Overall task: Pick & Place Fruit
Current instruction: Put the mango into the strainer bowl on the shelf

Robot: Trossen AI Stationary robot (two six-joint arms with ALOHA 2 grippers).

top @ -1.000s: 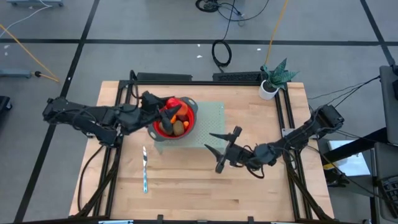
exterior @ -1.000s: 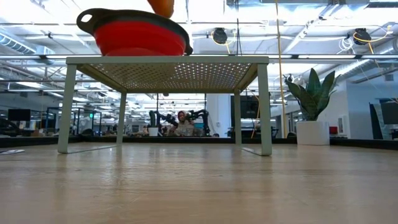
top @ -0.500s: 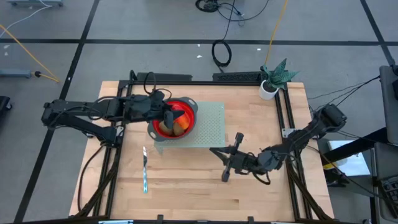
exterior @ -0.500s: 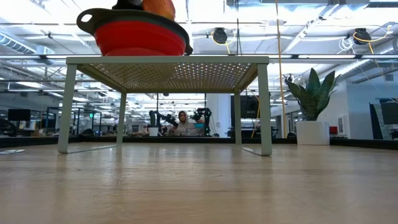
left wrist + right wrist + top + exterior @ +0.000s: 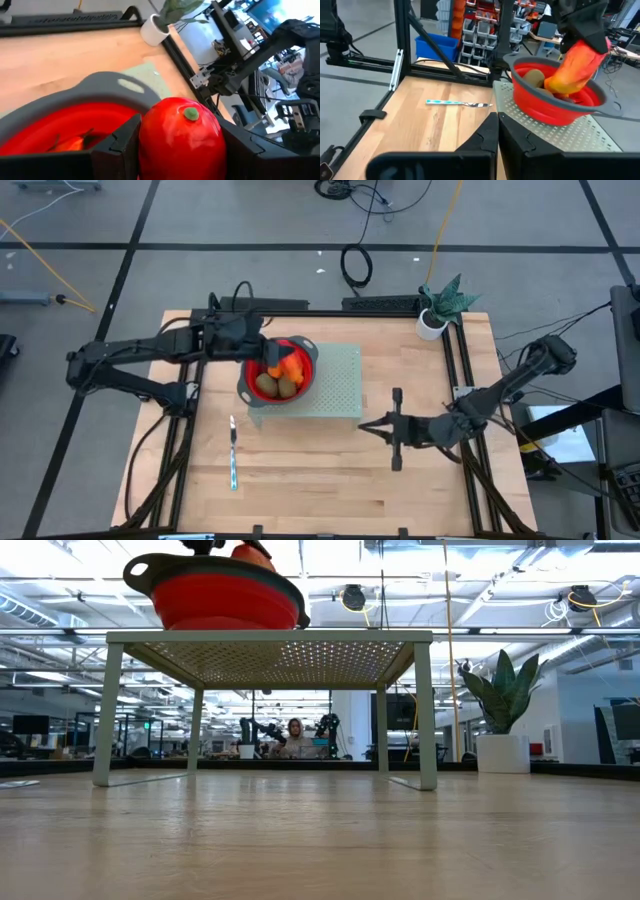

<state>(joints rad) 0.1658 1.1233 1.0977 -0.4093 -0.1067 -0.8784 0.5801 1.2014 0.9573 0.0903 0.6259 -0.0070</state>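
Observation:
A red bowl (image 5: 303,358) with a grey rim stands on a pale green perforated rack (image 5: 340,380). Brown-green oval fruits (image 5: 266,384) and an orange piece lie inside it. My left gripper (image 5: 272,358) is over the bowl, shut on the larger elongated red-orange fruit (image 5: 182,135), which also shows in the right wrist view (image 5: 572,67). My right gripper (image 5: 365,425) is shut with nothing in it. It hovers over the bare table to the right of the rack's near corner, pointing toward the table's left. My left gripper pinches the red-orange fruit by its two opposite sides (image 5: 147,135) between its two fingers. The fingers slant down from above and from the table's left. The fruit hangs tilted below the fingers (image 5: 580,30), its lower end (image 5: 556,84) inside the bowl's rim.
A slim silver knife (image 5: 233,452) lies on the table near the rack's left front. A potted plant (image 5: 438,308) stands at the far right corner. Black frame rails run along the left, right and far sides. There is bare wood along the near edge.
My right gripper has shut from wide open, turned, and drawn back toward the table's right edge. My left gripper, still holding the red-orange fruit, has turned over the bowl and has sunk a little toward the bowl.

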